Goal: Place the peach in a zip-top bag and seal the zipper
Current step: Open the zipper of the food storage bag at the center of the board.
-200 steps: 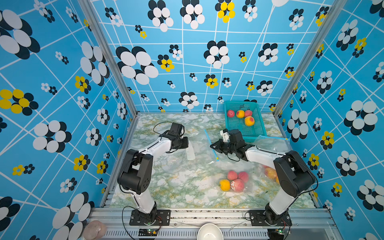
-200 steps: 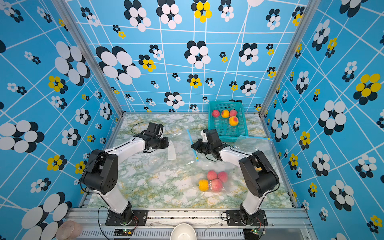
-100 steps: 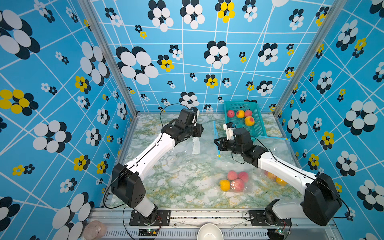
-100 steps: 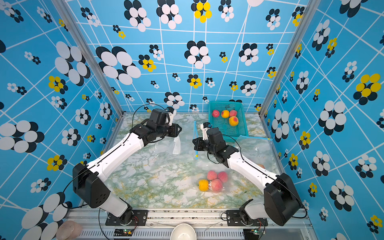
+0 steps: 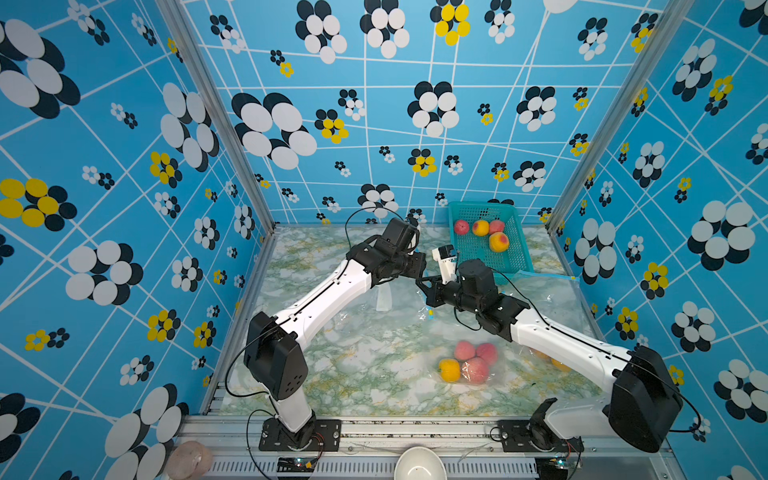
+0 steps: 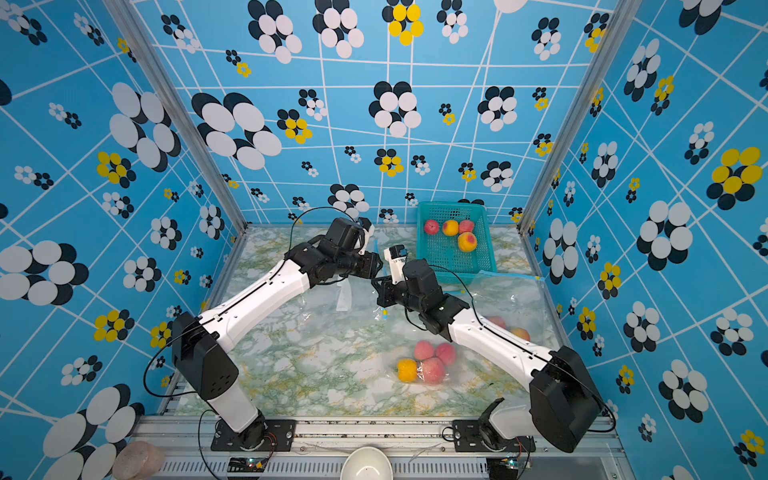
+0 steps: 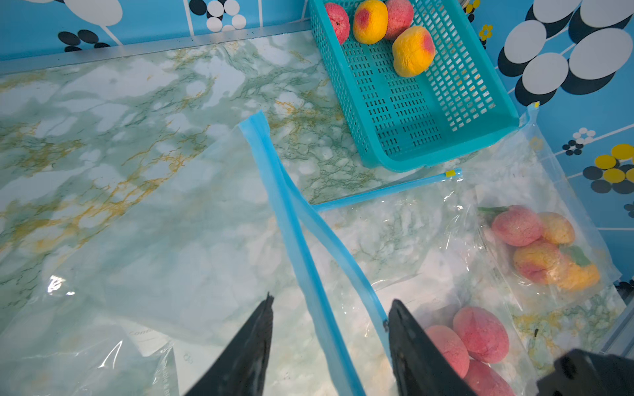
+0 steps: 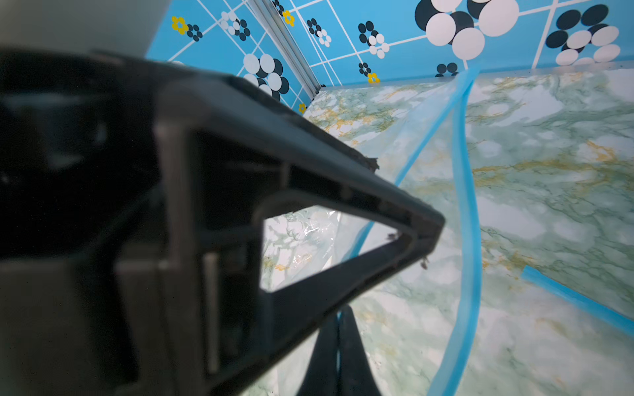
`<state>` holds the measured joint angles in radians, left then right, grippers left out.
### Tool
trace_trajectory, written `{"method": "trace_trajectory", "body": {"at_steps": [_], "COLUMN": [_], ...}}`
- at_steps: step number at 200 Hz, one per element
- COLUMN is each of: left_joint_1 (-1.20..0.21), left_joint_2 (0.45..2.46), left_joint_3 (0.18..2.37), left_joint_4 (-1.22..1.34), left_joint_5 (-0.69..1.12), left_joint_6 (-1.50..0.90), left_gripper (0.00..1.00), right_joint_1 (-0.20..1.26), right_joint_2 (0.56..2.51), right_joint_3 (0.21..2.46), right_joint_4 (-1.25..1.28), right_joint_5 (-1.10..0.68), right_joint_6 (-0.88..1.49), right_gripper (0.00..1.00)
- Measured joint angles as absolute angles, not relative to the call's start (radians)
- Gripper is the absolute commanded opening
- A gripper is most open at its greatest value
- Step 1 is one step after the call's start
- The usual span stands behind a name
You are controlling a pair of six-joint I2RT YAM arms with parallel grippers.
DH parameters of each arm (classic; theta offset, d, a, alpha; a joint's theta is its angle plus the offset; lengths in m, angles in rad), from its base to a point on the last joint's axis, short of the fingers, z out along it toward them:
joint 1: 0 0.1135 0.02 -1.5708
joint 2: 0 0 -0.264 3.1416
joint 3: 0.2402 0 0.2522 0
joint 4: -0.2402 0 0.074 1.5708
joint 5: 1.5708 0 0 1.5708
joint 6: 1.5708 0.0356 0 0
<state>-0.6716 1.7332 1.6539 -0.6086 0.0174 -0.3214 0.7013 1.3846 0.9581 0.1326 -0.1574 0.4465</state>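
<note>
The bag (image 7: 192, 240) is glossy clear plastic (crinkled), the basket (image 7: 446, 152) matt perforated teal plastic.

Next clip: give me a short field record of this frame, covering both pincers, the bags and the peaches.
Left pincer: open, fingers either side of the blue zipper strip
Right pincer: shut on the zipper strip
Held bag: clear, mouth parted, no peach seen inside
Basket: four peaches
Other bags: two lying nearby, peaches inside
</note>
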Motion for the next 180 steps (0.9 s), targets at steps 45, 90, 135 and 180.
{"method": "trace_trajectory", "body": {"at_steps": [45,90,135,180], "left_joint_1": [-0.698,-0.715,-0.728,-0.717], "left_joint_2": [1.769,1.806,1.818,1.81], "left_joint_3": [1.709,1.74,1.745,1.735], "left_joint_4": [-0.675,-0.722,-0.736,-0.719], "left_joint_5": [-0.061,-0.115,-0.13,-0.104], "left_joint_6": [-0.295,-0.274,-0.265,-0.277], "left_gripper": [0.46,0.28,0.03,0.0], "right_joint_1": [0.718,0.722,0.725,0.721], "right_joint_2": [1.398,1.398,1.398,1.396], "right_joint_3": [0.958,0.951,0.941,0.934], "right_joint_4": [0.14,0.147,0.155,0.159], "right_joint_5": [-0.128,-0.105,-0.094,-0.079], "right_joint_6": [0.433,0.433,0.434,0.435], "right_gripper": [0.0,0.0,0.0,0.32]}}
